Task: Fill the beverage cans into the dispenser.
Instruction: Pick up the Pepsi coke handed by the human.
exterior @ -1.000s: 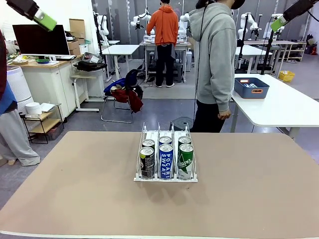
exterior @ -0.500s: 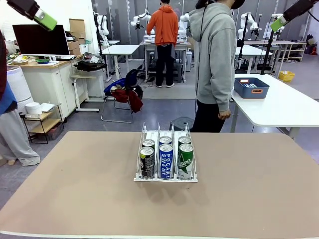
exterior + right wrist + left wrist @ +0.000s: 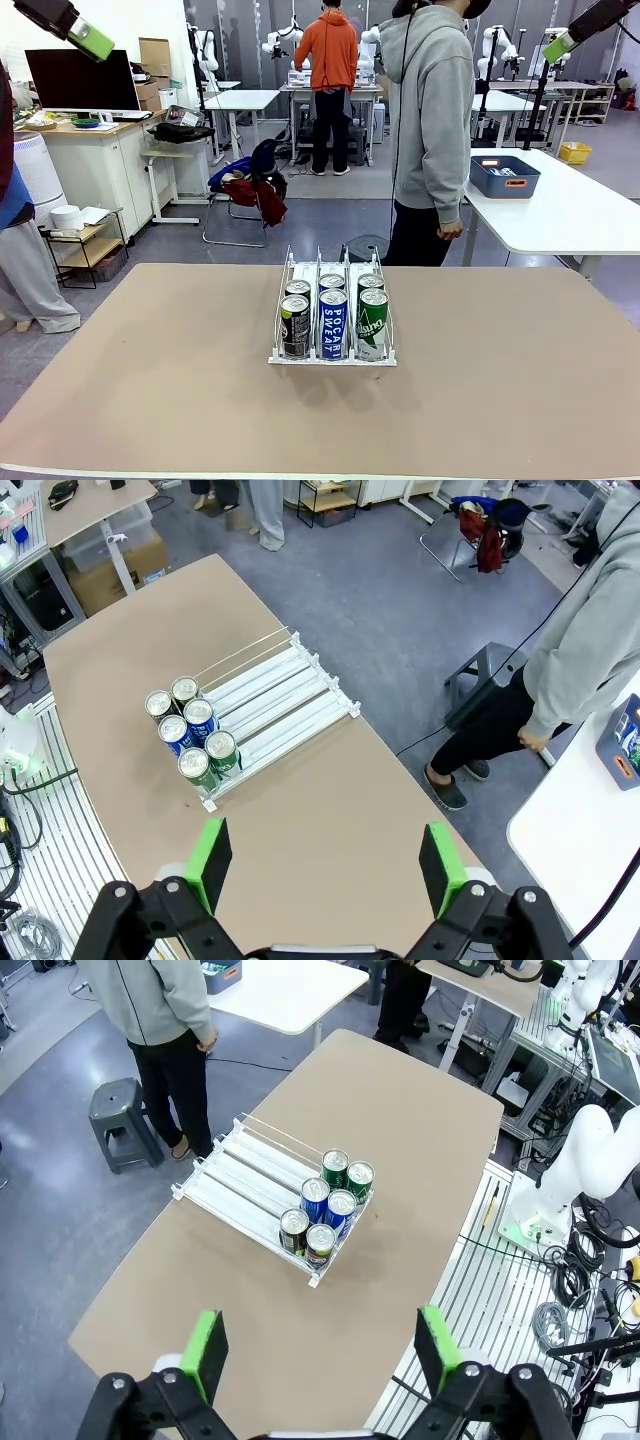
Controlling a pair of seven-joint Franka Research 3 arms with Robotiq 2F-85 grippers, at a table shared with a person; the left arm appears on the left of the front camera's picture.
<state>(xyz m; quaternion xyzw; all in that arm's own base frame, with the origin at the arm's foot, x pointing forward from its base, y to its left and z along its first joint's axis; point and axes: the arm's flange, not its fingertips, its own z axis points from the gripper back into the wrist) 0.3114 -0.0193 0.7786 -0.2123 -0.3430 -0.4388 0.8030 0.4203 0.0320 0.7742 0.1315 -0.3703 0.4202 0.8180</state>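
The white wire dispenser stands mid-table with several beverage cans in the front ends of its three lanes. A black can, a blue-and-white Pocari Sweat can and a green can form the front row, each with another can right behind it. From the left wrist view the dispenser and its cans lie far below. My left gripper is open and empty, high above the table. My right gripper is also open and empty, high and off to the right of the dispenser and cans.
A person in a grey hoodie stands at the table's far side, hands down. A blue bin sits on a white side table behind. A grey stool stands on the floor beyond the far edge. The brown tabletop is bare around the dispenser.
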